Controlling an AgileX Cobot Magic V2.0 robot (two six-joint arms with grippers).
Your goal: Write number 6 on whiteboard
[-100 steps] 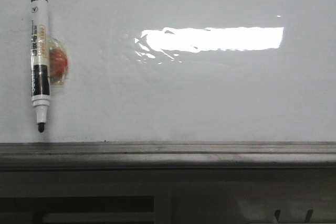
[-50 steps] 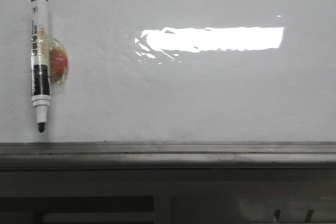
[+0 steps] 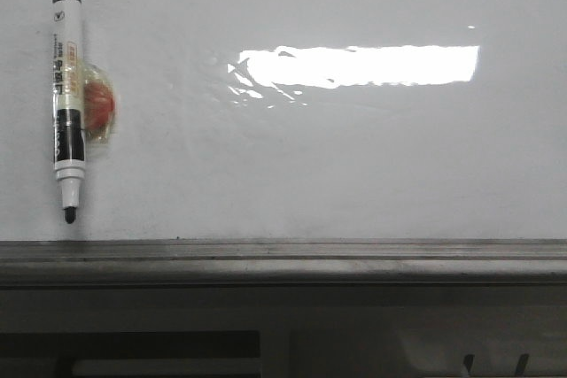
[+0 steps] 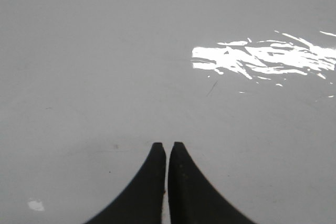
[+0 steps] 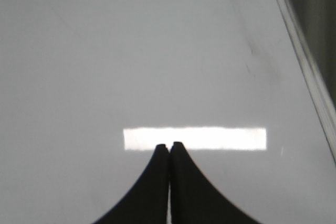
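The whiteboard (image 3: 354,157) fills the front view, glossy white with a bright rectangular glare. No number 6 shows on it in any view. A black-and-white marker pen (image 3: 67,95) lies on the board at the far left, uncapped, tip toward the grey strip, with a red round piece (image 3: 97,106) taped to its side. Neither gripper shows in the front view. My left gripper (image 4: 167,144) is shut and empty over bare board (image 4: 105,66). My right gripper (image 5: 169,145) is shut and empty over the board (image 5: 131,51), near a glare patch.
A grey metal strip (image 3: 283,254) runs along the board's near edge, with a dark frame below it. In the right wrist view the board's metal edge (image 5: 304,61) runs diagonally at the right. Faint smudges (image 5: 257,56) mark the board near that edge.
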